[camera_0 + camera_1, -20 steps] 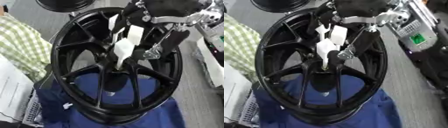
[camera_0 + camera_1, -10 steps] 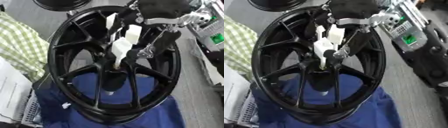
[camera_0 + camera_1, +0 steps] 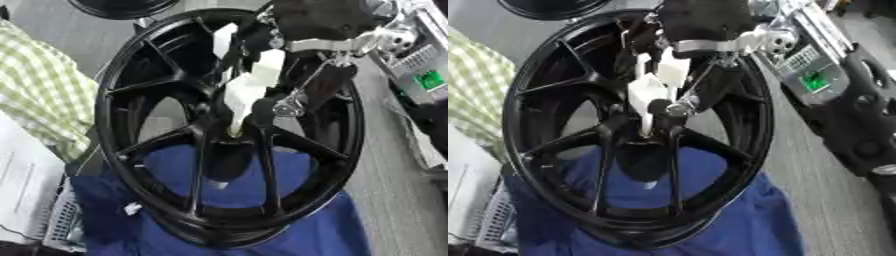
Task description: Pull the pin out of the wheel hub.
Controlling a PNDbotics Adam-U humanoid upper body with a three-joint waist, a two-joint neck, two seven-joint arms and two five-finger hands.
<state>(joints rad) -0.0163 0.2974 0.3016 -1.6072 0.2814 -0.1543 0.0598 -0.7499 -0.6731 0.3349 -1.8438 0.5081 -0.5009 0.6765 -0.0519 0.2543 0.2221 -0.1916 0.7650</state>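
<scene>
One hand is all we see at work: our right hand (image 3: pixel 262 80), black with dark fingertips, reaches in from the far right and hangs over the middle of the black wheel (image 3: pixel 157 200). Its fingers (image 3: pixel 243 95) point down toward the hub (image 3: pixel 645 135), and the tips are at a white, block-headed pin (image 3: pixel 234 127) that stands at the hub's edge. We cannot tell how far the pin sits in the hole. The wheel lies tilted on a blue cloth (image 3: pixel 350 235), which shows through the spokes on the near side. A green checked cloth (image 3: pixel 35 95) lies to the left of the wheel, and our own grey forearm is to the right.
</scene>
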